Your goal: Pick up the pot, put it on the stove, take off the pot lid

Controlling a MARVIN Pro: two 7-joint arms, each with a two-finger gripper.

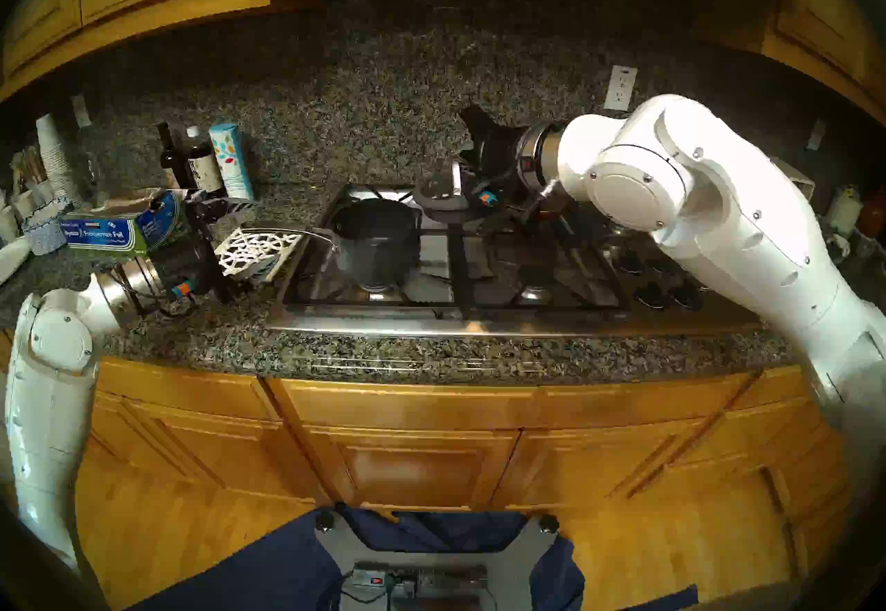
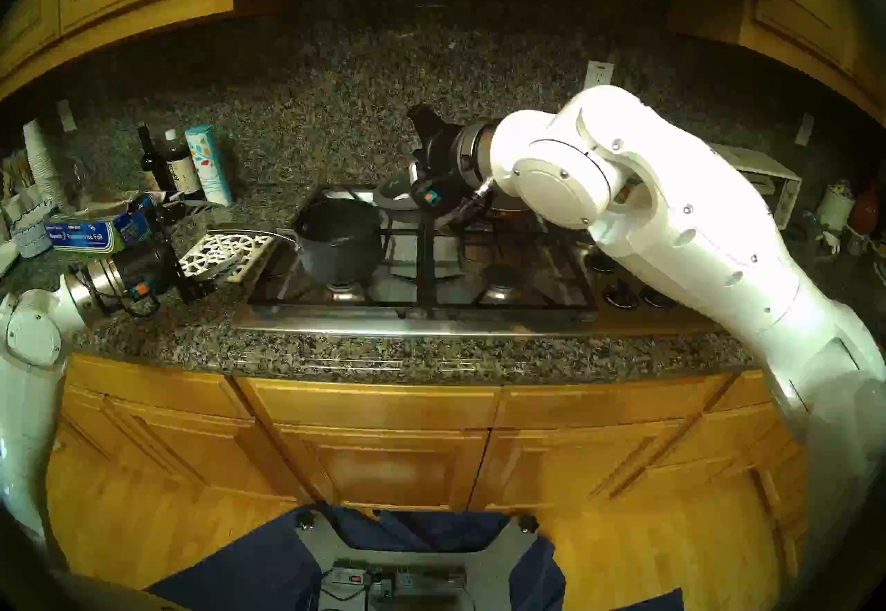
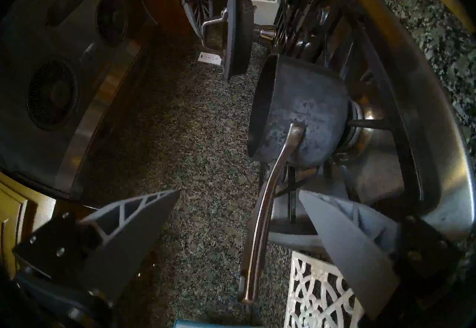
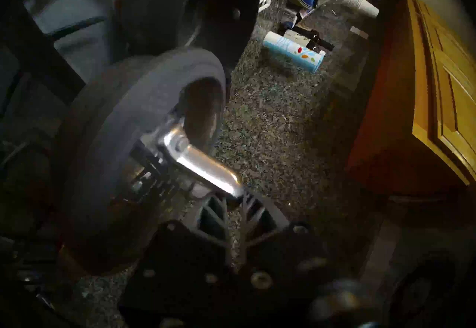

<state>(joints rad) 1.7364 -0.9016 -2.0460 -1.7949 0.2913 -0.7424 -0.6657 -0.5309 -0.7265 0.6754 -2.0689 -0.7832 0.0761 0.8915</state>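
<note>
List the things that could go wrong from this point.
1. The right gripper pinches only the arched silver loop of the round dark-grey lid, which hangs tilted above the steel gas stove; it might swivel or slip.
2. The long silver handle of the dark-grey saucepan lies between the open left gripper's fingers; a sideways move could nudge the saucepan.

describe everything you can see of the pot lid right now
The pot lid is a round, flat, dark-grey disc with a wide rim, a darker centre and an arched silver loop handle. It is off the pot, held in the air behind it, tilted, the right gripper shut on its handle.
</note>
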